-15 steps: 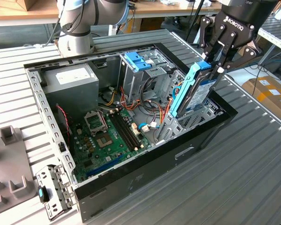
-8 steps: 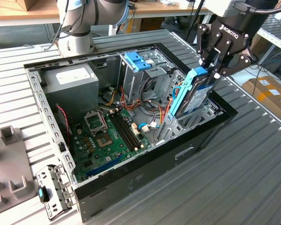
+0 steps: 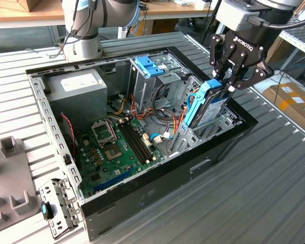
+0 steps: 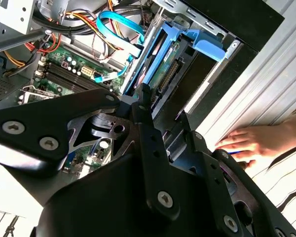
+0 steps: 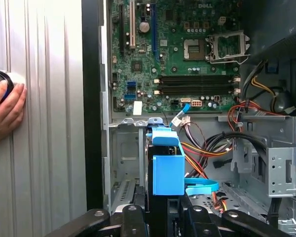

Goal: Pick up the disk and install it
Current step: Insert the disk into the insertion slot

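exterior view, from its left to its right: a grey moulded fixture (image 3: 12,173) lies on the slatted metal table (image 3: 274,193), near the open black computer case (image 3: 157,188). inside the case, a grey power supply (image 3: 76,84) sits toward the exterior view's left. the green motherboard (image 3: 112,150) lies flat on the case floor. a metal drive cage with a blue cap (image 3: 150,68) stands behind it. further right, the disk (image 3: 206,107) stands tilted on end at the case's right end. its lower end is down in a metal bay and its upper end rises above the case rim. the gripper (image 3: 227,84) is closed on the disk's upper end, with one finger on each side. a cardboard box (image 3: 295,99) lies beyond the table at the exterior view's right.

first wrist view: the disk (image 5: 166,173) sits edge-on between the fingers, next to bundled cables (image 5: 207,148). a person's hand (image 5: 5,106) rests on the table outside the case wall. second wrist view: the hand (image 4: 249,143) lies on the table beside the case.
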Controlling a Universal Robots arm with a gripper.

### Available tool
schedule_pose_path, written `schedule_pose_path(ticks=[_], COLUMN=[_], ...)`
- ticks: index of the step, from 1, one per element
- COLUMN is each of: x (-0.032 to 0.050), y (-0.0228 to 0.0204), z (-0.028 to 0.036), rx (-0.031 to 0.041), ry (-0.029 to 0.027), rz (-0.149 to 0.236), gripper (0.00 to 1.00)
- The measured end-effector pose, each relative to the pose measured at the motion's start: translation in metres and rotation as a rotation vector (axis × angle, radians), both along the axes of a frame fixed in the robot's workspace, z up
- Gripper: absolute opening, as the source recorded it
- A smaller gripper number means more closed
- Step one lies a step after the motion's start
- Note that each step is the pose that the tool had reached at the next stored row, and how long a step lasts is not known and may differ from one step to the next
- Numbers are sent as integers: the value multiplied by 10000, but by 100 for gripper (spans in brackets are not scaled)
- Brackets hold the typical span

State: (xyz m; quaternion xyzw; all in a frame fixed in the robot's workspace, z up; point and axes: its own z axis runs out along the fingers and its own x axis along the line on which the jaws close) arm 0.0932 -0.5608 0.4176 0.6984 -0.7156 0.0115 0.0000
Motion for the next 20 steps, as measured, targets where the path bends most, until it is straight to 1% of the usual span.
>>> schedule_pose_path(ticks=[7,10,15,16,17,18,20], x=[0,0,0,0,0,0,0], y=[0,0,0,0,0,0,-1], z=[-149,-194,-196,-196,-198,-197,-198], rx=[0,0,0,-2,0,-1,-2], ry=[0,-1,-1,-1,-1,-1,-1], rz=[54,70,71,72,71,71,71], gripper=[35,35,36,42,42,48,48])
